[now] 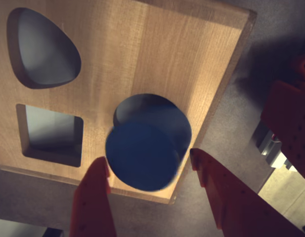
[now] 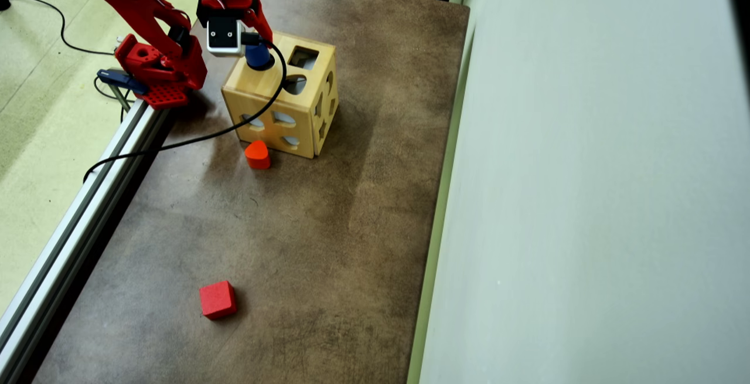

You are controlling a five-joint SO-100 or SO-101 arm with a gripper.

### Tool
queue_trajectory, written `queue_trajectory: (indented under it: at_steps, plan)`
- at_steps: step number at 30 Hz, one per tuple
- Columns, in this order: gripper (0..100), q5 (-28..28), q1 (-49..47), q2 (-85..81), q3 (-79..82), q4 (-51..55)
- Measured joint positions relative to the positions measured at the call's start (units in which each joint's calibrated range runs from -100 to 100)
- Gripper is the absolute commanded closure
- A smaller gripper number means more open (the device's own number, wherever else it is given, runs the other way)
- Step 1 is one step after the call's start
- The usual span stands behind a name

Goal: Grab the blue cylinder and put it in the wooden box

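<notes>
While the blue cylinder (image 1: 142,155) sits at the round hole in the top face of the wooden box (image 1: 137,59), the insertion step is judged to be in hand. In the wrist view the cylinder is seen offset toward the near edge of the hole, part of the opening showing dark behind it. The hand (image 1: 150,165) is seen with its fingers at either side of the cylinder; contact cannot be confirmed, so grip or release cannot be told. A small shift to centre the cylinder over the hole is judged necessary before dropping. Nothing can be made out inside the box. A red cube (image 2: 218,299) and a rounded orange-red block (image 2: 257,155) lie on the worktop (image 2: 351,226).
</notes>
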Motion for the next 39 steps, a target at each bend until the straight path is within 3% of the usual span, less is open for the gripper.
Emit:
queue_trajectory:
  at_steps: [17,25,39]
  plan:
    - [71,0.0,0.0,0.0,-0.8,0.0]
    - [71,0.0,0.0,-0.6,-18.3,0.0]
    - [71,0.0,0.0,-26.9,-24.4,0.0]
